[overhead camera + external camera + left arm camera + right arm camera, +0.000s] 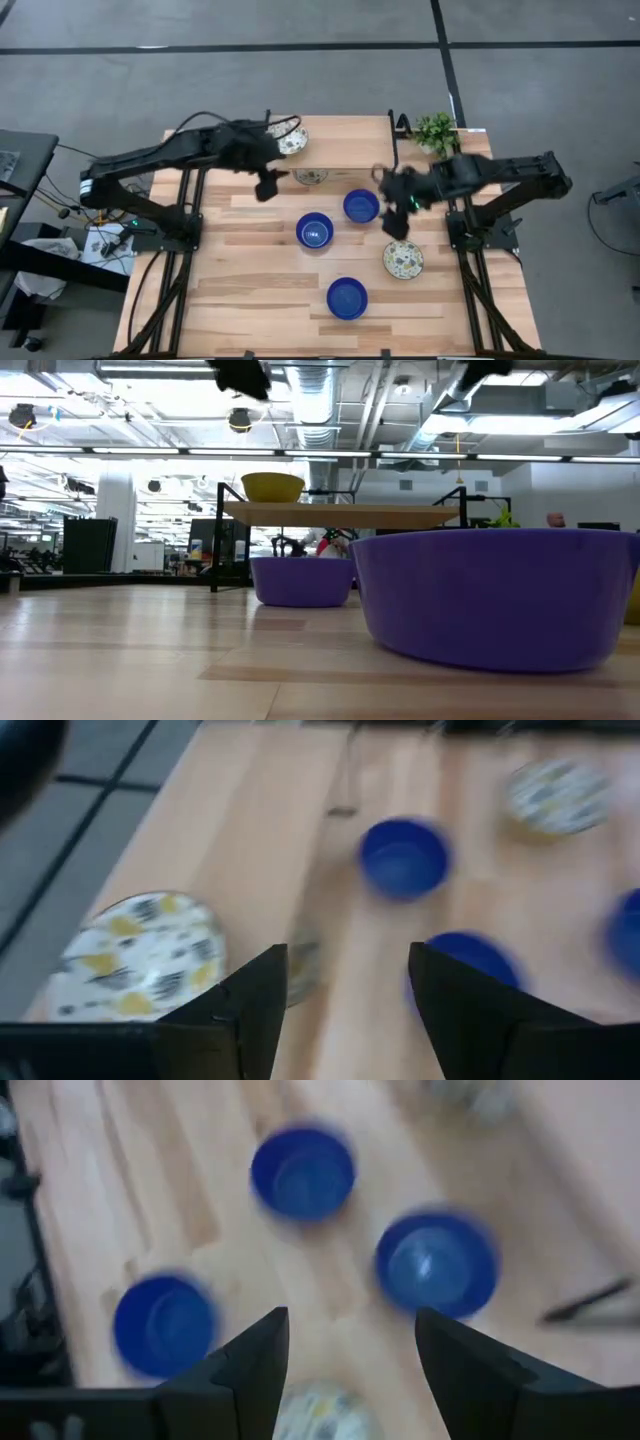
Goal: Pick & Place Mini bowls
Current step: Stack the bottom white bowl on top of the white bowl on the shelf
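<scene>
I am hanging both arms over the wooden table [250, 290] with nothing held: my left gripper [266, 186] is spread open near the far patterned bowls [292, 140], my right gripper [396, 226] open just above another patterned bowl [403, 260]. Three blue bowls [314, 231] are sitting apart mid-table, so I am judging most of the placing still ahead

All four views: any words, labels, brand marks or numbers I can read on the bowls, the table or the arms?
None can be read.
Blue mini bowls: plain glaze, no marking.
Floral mini bowls: pattern only, no lettering.
Wooden table: bare boards.
Left arm: a pale patch near its base, too small to read.
Room in the low view: no legible sign.
</scene>
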`<action>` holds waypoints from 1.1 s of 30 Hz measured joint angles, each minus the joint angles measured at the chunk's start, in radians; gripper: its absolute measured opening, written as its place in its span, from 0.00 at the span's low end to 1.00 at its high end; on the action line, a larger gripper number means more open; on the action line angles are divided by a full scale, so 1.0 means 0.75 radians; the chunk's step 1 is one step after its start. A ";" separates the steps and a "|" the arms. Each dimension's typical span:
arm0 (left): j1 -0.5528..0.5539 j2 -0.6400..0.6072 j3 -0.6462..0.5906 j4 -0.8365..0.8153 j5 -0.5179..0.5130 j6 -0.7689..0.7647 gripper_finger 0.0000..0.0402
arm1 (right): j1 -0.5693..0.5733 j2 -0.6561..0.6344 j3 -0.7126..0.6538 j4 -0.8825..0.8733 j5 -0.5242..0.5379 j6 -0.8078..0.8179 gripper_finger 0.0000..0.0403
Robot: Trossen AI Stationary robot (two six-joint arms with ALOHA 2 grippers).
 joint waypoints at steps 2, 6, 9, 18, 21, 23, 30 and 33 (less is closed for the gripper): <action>-0.068 -0.054 -0.003 -0.002 0.002 -0.063 0.50 | 0.109 0.000 -0.037 -0.007 0.003 0.167 0.51; -0.200 -0.149 -0.062 0.002 0.008 -0.199 0.48 | 0.325 0.014 -0.126 0.099 0.067 0.546 0.49; -0.287 -0.194 -0.130 0.009 0.003 -0.307 0.47 | 0.448 0.020 -0.225 0.137 0.207 0.801 0.47; -0.510 -0.211 -0.280 0.124 0.002 -0.463 0.44 | 0.524 0.018 -0.402 -0.075 0.247 1.159 0.48; -0.565 -0.205 -0.312 0.174 0.001 -0.497 0.44 | 0.523 0.017 -0.466 -0.073 0.182 1.153 0.48; -0.593 -0.203 -0.327 0.200 -0.001 -0.516 0.44 | 0.523 0.016 -0.526 -0.055 0.124 1.145 0.47; -0.655 -0.202 -0.350 0.244 -0.002 -0.575 0.43 | 0.559 0.018 -0.774 0.263 -0.067 1.183 0.44; -0.668 -0.202 -0.350 0.249 -0.002 -0.586 0.43 | 0.579 0.018 -0.802 0.268 -0.067 1.245 0.44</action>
